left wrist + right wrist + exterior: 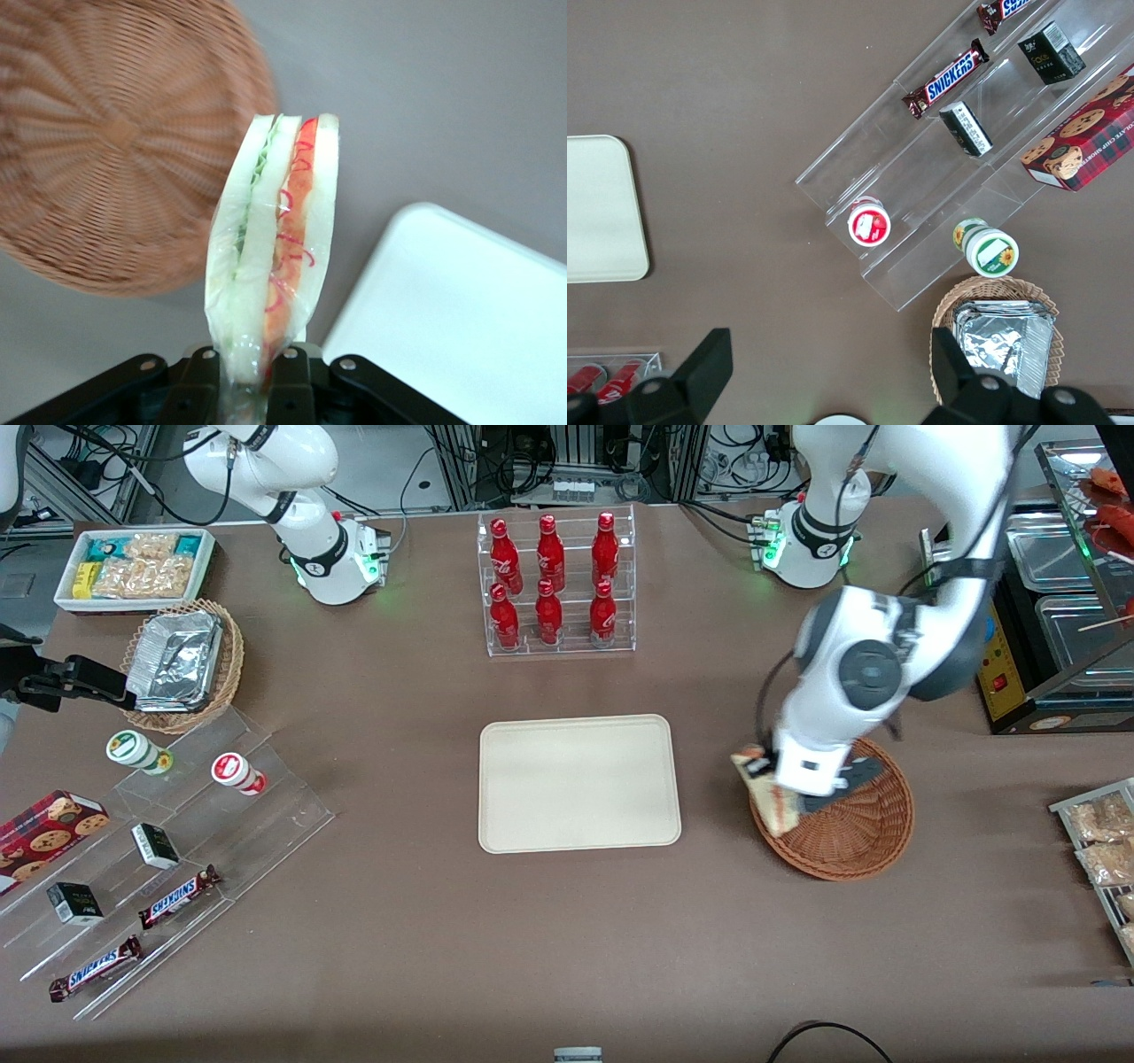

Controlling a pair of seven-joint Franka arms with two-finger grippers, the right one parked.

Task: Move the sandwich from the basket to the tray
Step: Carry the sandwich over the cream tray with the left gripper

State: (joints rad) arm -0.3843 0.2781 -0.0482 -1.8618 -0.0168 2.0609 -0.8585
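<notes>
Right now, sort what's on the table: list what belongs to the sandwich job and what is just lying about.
Job:
- sandwich, clamped in the hand above the basket's edge
- basket
- tray, bare

Lying about:
- rack of red bottles
- snack bin
- foil trays
- Snickers bars
- cookie box

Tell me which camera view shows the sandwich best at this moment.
The left wrist view: the sandwich is in the middle of the frame, its red and green filling visible, pinched by the gripper with the basket below. In the front view it is a small wedge at the basket's rim, partly hidden by the arm. The right wrist view misses it.
</notes>
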